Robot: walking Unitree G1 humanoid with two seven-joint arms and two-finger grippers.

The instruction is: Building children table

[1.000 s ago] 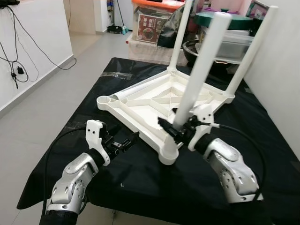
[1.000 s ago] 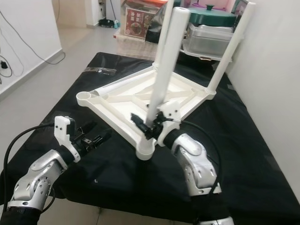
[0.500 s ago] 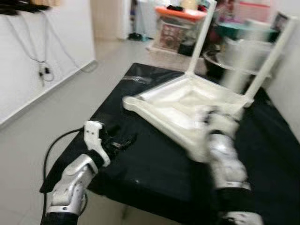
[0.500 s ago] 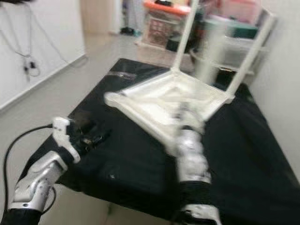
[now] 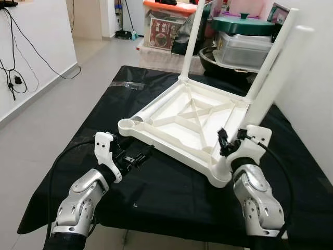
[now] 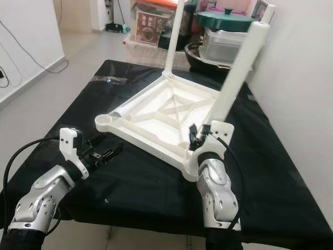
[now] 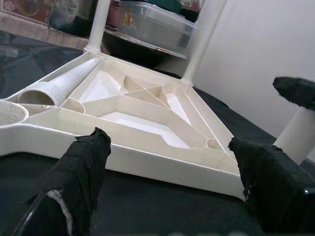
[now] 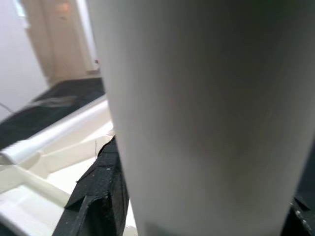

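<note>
So the white plastic tabletop (image 5: 187,117) is lying upside down on the black cloth (image 5: 156,192), and everything sits around it. Nearest, off its near left edge, the left gripper (image 5: 136,158) hovers just above the cloth with its fingers spread wide and nothing in them, pointing at that edge but not touching it. At the near right corner, the right gripper (image 5: 229,141) is wrapped around the base of a white leg (image 5: 268,73) right where it meets the corner socket; the fingers sit on either side of the tube, pinching it by the look of the wrist view. That leg leans off toward the right wall, so I'd guess it isn't fully seated yet. Inside the tabletop near its left corner, a loose fourth leg (image 5: 156,102) lies flat next to the empty socket (image 5: 126,125). Another leg (image 5: 191,41) stands at the far corner. Behind the tabletop there's a pile of storage boxes (image 5: 169,28) and a green lid (image 5: 243,23). Handling-wise: hollow plastic, so probably light and stiff but slick. I'd grab legs low near the socket and brace the tabletop's rim so it doesn't slide around.
</note>
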